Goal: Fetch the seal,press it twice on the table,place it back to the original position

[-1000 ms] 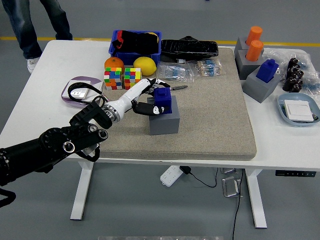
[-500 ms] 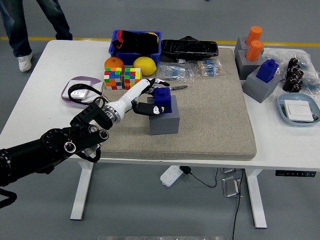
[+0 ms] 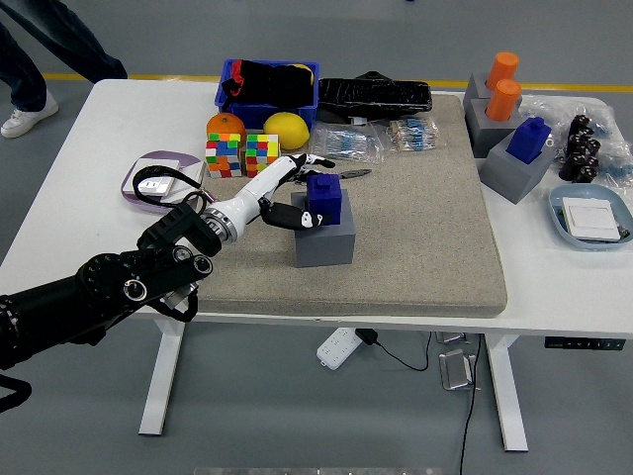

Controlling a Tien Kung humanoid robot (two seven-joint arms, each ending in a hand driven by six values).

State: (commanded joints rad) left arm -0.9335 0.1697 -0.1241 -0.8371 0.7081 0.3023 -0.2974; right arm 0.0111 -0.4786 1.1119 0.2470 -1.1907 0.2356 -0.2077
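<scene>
The seal (image 3: 323,195) sits on its grey block (image 3: 324,236) near the desk's near-left middle, the left hand (image 3: 287,198) reaching in from the near-left corner, fingers opening round it. At the far edge, a blue bin (image 3: 229,96) holds dark items.

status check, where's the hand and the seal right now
Left hand fingers opening around blue seal. Seal sits in grey base on mat. Right arm unseen. Nothing in the way.
</scene>
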